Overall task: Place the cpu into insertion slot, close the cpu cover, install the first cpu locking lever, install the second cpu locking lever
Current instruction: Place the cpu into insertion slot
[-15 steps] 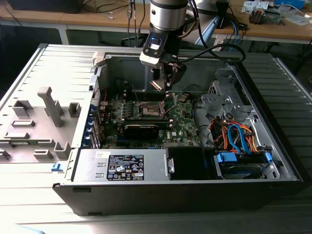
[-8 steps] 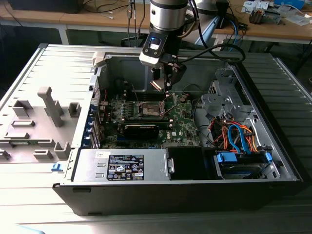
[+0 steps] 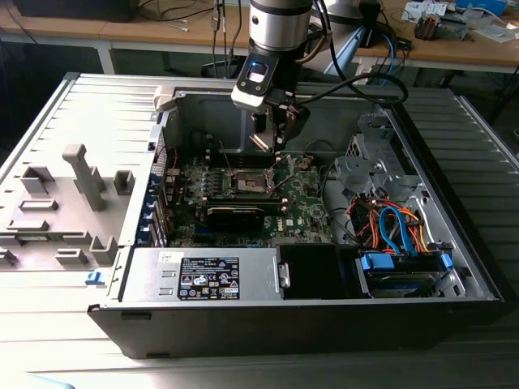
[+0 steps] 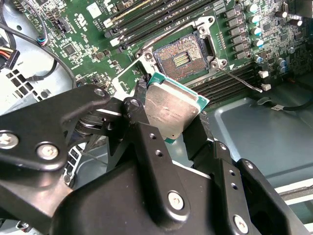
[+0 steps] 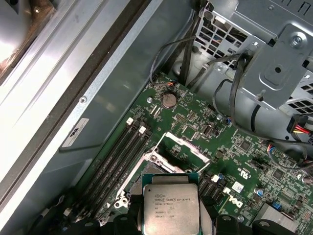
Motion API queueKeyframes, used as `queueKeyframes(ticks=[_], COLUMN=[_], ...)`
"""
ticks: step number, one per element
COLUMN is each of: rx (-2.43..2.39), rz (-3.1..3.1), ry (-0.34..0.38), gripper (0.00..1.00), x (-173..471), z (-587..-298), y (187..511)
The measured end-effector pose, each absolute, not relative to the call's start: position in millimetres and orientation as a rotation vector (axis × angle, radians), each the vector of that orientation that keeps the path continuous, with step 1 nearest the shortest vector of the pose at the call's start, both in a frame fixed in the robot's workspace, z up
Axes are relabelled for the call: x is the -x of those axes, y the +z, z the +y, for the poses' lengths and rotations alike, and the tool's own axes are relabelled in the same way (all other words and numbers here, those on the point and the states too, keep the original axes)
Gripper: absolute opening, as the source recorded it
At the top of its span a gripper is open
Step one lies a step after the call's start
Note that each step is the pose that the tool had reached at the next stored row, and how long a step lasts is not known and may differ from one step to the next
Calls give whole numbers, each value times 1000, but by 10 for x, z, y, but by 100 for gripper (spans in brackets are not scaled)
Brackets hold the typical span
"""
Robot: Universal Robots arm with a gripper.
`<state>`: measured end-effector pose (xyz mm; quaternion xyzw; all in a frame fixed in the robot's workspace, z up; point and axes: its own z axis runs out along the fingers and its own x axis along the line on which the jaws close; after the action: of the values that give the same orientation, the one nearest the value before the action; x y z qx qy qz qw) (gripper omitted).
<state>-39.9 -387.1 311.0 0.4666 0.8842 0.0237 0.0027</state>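
My gripper (image 3: 274, 138) hangs inside the open computer case, shut on the cpu (image 4: 171, 110), a square chip with a silver-grey top that sits tilted between the black fingers (image 4: 139, 127). In the first wrist view the cpu (image 5: 171, 205) faces the camera with its printed top. The insertion slot (image 4: 182, 55) lies open on the green board, its gold contacts bare, a little below and beside the chip. In the exterior view the insertion slot (image 3: 246, 180) is just below the gripper. The cpu cover (image 5: 188, 145) stands raised at the slot's edge. A thin locking lever (image 4: 239, 78) sticks out from the slot.
Black memory slots (image 5: 117, 156) run beside the socket. A drive cage (image 3: 369, 170) with orange and blue cables (image 3: 389, 227) fills the exterior view's right. The power supply (image 3: 211, 275) lies along the front. A grey plastic fixture (image 3: 81, 174) stands outside the case on the left.
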Motion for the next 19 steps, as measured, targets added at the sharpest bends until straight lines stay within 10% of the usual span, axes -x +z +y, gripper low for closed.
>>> queueKeyframes(ticks=[19], rx=[-1488], rz=[2759], ry=[74], gripper=[55], x=[399], z=[-3871], y=[3108])
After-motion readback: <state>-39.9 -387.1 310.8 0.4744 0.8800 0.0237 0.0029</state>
